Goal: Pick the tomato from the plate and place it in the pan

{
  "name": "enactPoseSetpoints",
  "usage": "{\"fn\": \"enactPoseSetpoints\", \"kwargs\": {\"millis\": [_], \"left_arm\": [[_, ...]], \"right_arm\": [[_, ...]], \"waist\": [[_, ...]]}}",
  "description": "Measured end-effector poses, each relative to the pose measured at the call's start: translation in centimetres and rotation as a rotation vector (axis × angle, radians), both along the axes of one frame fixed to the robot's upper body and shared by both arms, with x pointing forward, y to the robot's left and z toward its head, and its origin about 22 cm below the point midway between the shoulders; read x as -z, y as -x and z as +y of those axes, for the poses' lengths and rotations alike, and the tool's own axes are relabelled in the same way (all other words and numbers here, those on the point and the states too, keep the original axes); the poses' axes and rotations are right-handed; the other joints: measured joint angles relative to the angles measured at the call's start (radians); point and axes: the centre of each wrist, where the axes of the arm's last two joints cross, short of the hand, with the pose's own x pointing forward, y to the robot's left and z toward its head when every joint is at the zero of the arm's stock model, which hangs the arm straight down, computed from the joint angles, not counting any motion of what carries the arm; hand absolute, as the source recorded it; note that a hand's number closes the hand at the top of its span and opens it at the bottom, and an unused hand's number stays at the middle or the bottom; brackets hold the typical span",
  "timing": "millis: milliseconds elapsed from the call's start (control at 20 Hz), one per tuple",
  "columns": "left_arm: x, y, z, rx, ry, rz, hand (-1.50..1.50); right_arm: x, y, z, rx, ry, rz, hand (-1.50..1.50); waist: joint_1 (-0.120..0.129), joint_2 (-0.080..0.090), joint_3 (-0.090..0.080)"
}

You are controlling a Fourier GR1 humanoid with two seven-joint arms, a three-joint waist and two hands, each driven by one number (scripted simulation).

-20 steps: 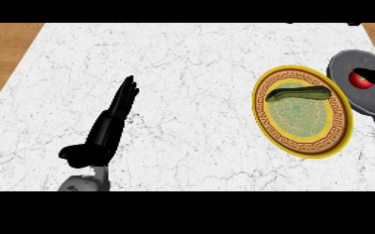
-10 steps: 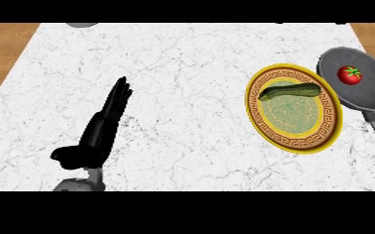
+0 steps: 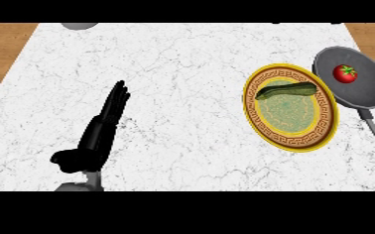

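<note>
The tomato (image 3: 345, 73) is already sitting in the pan (image 3: 360, 90) at the surface's right edge; it looks light, smooth and soft, best cupped around its sides. Left robot hand (image 3: 102, 129) is resting open.

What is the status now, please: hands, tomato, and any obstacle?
Left hand open, resting on counter; right hand not in view. Tomato sits in pan. Plate holds only a cucumber. No obstacle.
</note>
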Motion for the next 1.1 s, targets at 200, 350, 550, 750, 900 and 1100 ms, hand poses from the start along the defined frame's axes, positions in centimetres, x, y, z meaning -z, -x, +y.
{"fn": "enactPoseSetpoints", "kwargs": {"millis": [200,350,550,750,900,1100], "left_arm": [[0.3,0.5,-0.5,-0.005,-0.003,0.001,0.00],[0.8,0.3,-0.6,-0.009,-0.002,-0.002,0.00],[-0.2,0.3,-0.8,-0.005,-0.001,0.000,0.00],[0.4,0.5,-0.1,-0.011,0.002,0.005,0.00],[0.4,0.1,-0.2,-0.004,-0.001,0.007,0.00],[0.4,0.5,-0.1,-0.005,-0.005,0.011,0.00]], "right_arm": [[1.4,1.8,-0.2,-0.017,0.020,0.001,-1.50],[2.2,2.4,0.3,-0.024,0.031,0.006,-1.50],[2.6,3.3,0.4,-0.037,0.043,0.027,-1.50],[2.6,4.0,0.7,-0.033,0.062,0.045,-1.50],[2.3,3.7,1.0,-0.020,0.076,0.063,-1.50],[1.9,4.3,0.2,-0.015,0.099,0.081,-1.50]], "waist": [[-0.004,-0.002,-0.001],[-0.006,-0.002,-0.001],[-0.007,-0.003,-0.001],[-0.008,-0.004,-0.001],[-0.007,-0.003,-0.001],[-0.005,-0.002,-0.001]]}}
